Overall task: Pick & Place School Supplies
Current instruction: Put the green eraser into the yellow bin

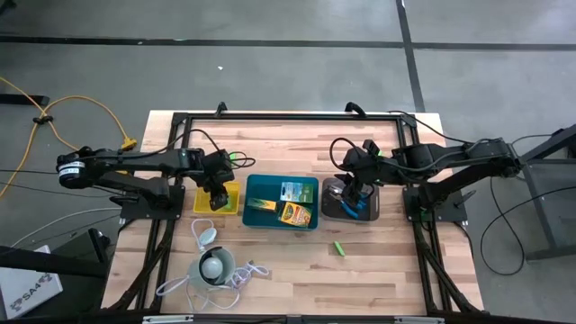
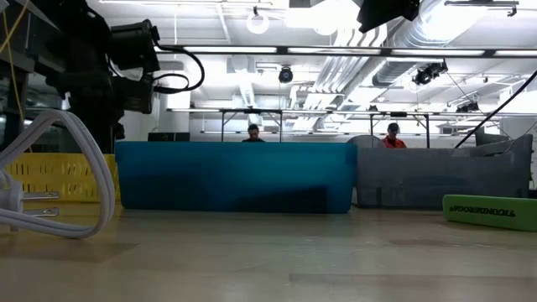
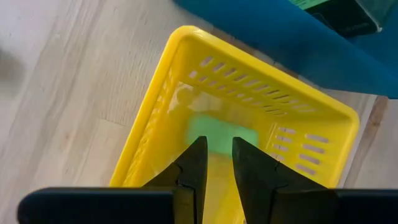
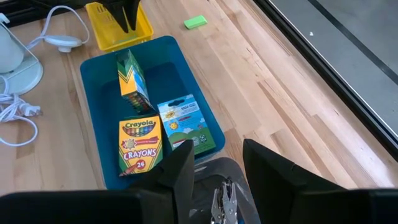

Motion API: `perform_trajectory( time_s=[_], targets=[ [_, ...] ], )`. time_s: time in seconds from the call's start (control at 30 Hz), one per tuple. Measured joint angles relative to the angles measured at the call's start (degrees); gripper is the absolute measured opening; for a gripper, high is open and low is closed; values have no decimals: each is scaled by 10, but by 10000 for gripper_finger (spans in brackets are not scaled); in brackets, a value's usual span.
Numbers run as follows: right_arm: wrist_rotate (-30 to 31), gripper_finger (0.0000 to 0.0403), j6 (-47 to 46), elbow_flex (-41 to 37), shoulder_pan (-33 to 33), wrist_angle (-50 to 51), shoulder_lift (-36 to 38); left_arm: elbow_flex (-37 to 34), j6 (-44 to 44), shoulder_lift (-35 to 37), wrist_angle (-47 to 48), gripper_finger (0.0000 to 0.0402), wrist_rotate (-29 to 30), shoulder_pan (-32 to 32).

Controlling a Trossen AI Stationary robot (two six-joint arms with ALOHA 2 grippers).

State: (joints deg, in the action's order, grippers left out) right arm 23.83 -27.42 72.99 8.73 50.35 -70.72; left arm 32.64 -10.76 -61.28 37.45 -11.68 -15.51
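While over trays (image 1: 217,200), both end effectors.

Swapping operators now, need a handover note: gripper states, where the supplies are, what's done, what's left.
Left gripper: over the yellow tray, slightly open, holding nothing; a green block lies in the tray below it.
Right gripper: over the dark grey tray, open, empty; scissors lie in that tray.
Teal tray: two crayon boxes and a green-and-white flat pack.
Done: those items are in trays.
Left: two green blocks on the table, one in front of the grey tray, one behind the yellow tray.
The white gadget is not part of the job.
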Motion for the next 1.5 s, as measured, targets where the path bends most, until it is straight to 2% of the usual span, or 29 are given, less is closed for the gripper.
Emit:
perform_trajectory(
  time_s=[0.37, 0.7, 0.9, 1.07, 1.23, 1.37, 1.5],
  targets=[
    [0, 128, 0, 0, 0, 0, 0, 2, 3, 2, 0, 72, -2, 0],
    [0, 128, 0, 0, 0, 0, 0, 47, 18, 60, -8, 72, 4, 0],
    [0, 128, 3, 0, 0, 0, 0, 57, 3, 93, -17, 72, 50, -1],
    [0, 128, 11, 0, 0, 0, 0, 57, -70, 97, -17, 72, 96, -1],
    [0, 128, 21, 0, 0, 0, 0, 57, -149, 97, -31, 73, 176, -1],
    [0, 128, 21, 0, 0, 0, 0, 57, -200, 97, -46, 73, 198, -1],
    [0, 128, 22, 0, 0, 0, 0, 57, -200, 97, -57, 73, 214, -2]
  ],
)
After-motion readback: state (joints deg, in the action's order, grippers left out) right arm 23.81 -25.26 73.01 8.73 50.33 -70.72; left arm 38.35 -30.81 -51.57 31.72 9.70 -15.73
